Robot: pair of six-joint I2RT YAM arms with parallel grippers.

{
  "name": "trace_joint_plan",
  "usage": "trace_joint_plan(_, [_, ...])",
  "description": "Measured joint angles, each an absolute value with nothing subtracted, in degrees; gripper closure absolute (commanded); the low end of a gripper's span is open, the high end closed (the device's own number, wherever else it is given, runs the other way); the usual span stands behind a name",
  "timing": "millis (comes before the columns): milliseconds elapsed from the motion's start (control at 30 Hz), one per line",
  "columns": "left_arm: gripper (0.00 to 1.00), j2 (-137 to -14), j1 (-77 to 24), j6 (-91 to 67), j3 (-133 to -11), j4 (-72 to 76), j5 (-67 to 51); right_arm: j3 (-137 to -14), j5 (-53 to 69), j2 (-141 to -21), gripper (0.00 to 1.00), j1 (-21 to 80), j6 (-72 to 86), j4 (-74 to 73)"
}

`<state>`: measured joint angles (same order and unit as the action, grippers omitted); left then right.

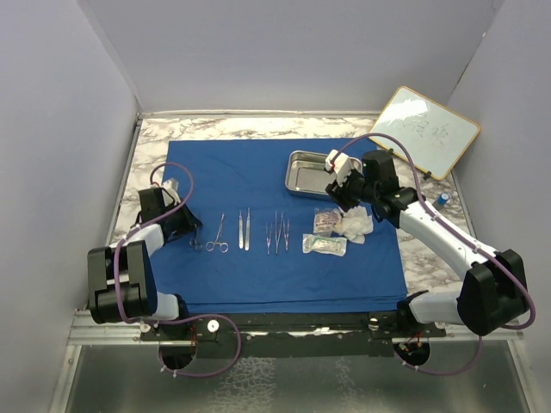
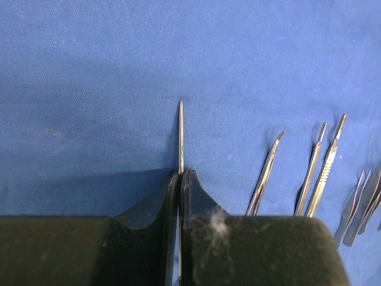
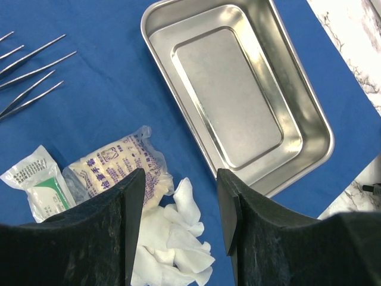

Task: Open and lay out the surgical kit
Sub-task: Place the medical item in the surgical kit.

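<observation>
The royal-blue cloth [image 1: 258, 275] lies spread flat on the table. The empty steel tray [image 1: 310, 172] sits on its far right part and shows in the right wrist view [image 3: 238, 89]. Scissors [image 1: 217, 234], tweezers [image 1: 244, 229] and forceps [image 1: 275, 232] lie in a row mid-cloth. My left gripper [image 1: 194, 232] is low at the row's left end, shut on a thin steel instrument [image 2: 181, 131] whose tip sticks out over the cloth. My right gripper [image 3: 180, 176] is open and empty above the white gauze [image 3: 172, 238], beside two clear packets [image 3: 113, 173].
A wood-framed whiteboard [image 1: 425, 131] leans at the back right corner. Marble tabletop [image 1: 430, 258] shows round the cloth, with grey walls on three sides. More steel instruments [image 2: 324, 173] lie to the right of the left gripper.
</observation>
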<state>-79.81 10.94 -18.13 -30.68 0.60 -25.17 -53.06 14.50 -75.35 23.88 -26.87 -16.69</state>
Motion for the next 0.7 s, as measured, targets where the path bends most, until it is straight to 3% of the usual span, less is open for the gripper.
trace_joint_plan(700, [1.00, -79.9, 11.9, -18.5, -30.1, 3.2, -28.6, -53.1, 15.1, -76.5, 0.49, 23.9, -27.3, -16.7])
